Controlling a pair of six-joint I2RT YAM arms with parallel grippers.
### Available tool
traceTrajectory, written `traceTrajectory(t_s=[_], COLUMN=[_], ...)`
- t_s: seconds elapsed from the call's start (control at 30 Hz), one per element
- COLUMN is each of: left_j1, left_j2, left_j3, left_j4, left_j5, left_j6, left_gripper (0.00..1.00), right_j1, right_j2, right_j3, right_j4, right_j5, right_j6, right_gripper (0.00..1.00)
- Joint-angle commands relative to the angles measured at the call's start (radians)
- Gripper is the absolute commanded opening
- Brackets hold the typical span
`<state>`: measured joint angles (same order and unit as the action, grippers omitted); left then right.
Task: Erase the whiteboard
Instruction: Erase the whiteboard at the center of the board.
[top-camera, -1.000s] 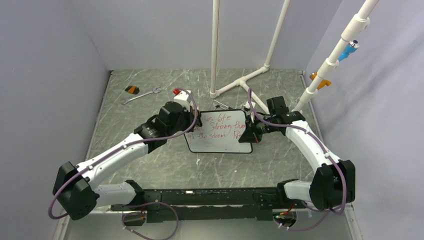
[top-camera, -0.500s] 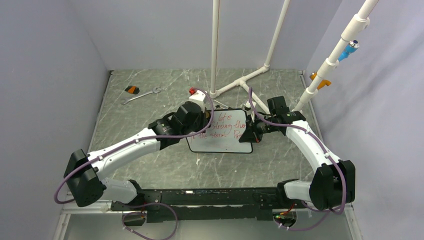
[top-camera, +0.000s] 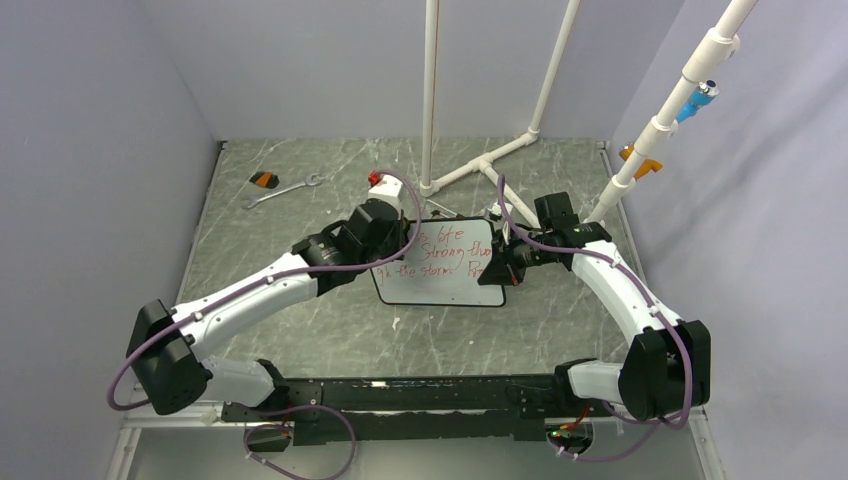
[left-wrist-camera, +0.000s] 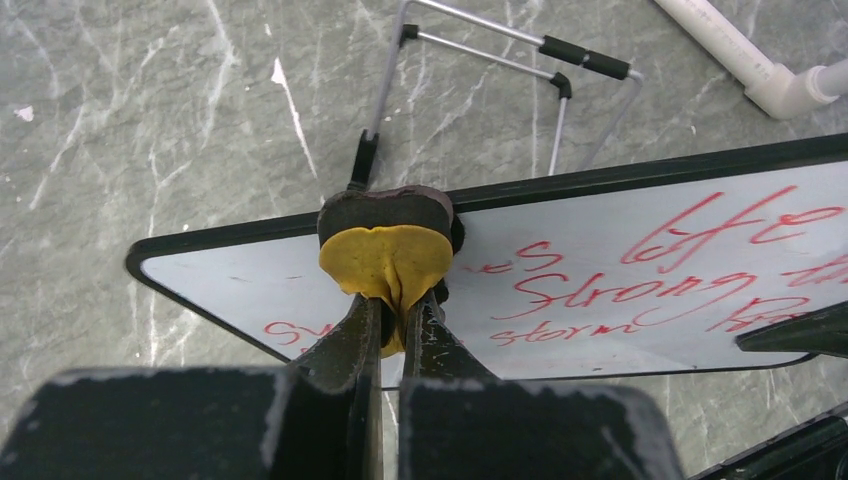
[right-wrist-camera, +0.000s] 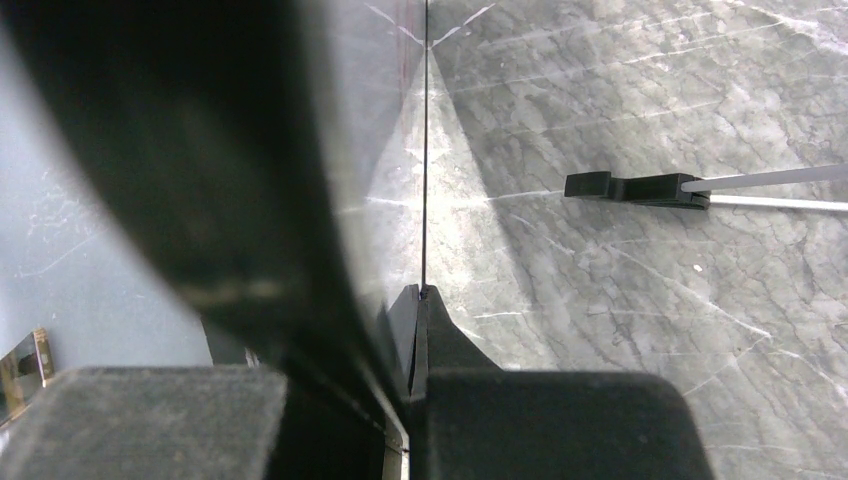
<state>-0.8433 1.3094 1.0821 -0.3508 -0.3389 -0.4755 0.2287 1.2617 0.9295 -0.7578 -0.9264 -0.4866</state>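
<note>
Wrench (top-camera: 283, 190) at ten o'clock of the whiteboard (top-camera: 450, 285), white pipes (top-camera: 480, 165) at twelve. Outstretched left gripper (left-wrist-camera: 393, 312) pinches a yellow pad (left-wrist-camera: 385, 250) against it; right gripper (right-wrist-camera: 418, 300) clamps its three-o'clock edge.

you have a grey-green marbled bench (top-camera: 460, 340) with pale veins. at its far left lies a silver wrench (top-camera: 283, 190), and just beside it a small orange and black object (top-camera: 264, 180). a white pipe frame (top-camera: 480, 168) rests at the far middle. near it the whiteboard (top-camera: 440, 282) is held up above its wire stand (left-wrist-camera: 560, 50), red writing on its face.
</note>
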Motion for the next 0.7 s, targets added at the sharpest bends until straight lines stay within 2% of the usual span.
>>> traceTrajectory(t_s=[0.0, 0.17, 0.33, 0.5, 0.67], left_j1=[-0.061, -0.079, -0.064, 0.011, -0.002], left_j2=[0.045, 0.063, 0.055, -0.003, -0.014], left_j3=[0.085, 0.073, 0.053, -0.041, -0.056], left_j4=[0.045, 0.060, 0.017, 0.049, 0.066], left_j5=[-0.035, -0.052, -0.155, -0.119, -0.077], left_j6=[-0.017, -0.044, -0.059, -0.094, -0.117], left_gripper=[0.00, 0.00, 0.00, 0.00, 0.00], right_j1=[0.014, 0.012, 0.011, 0.006, 0.006], right_j2=[-0.014, -0.016, -0.017, -0.024, -0.018], right_j3=[0.002, 0.001, 0.002, 0.000, 0.003], right_j4=[-0.015, -0.015, -0.017, -0.015, -0.017], right_j5=[-0.011, -0.012, -0.012, -0.013, -0.015], right_j6=[-0.077, -0.076, -0.076, -0.076, -0.077], right_gripper=[0.00, 0.00, 0.00, 0.00, 0.00])
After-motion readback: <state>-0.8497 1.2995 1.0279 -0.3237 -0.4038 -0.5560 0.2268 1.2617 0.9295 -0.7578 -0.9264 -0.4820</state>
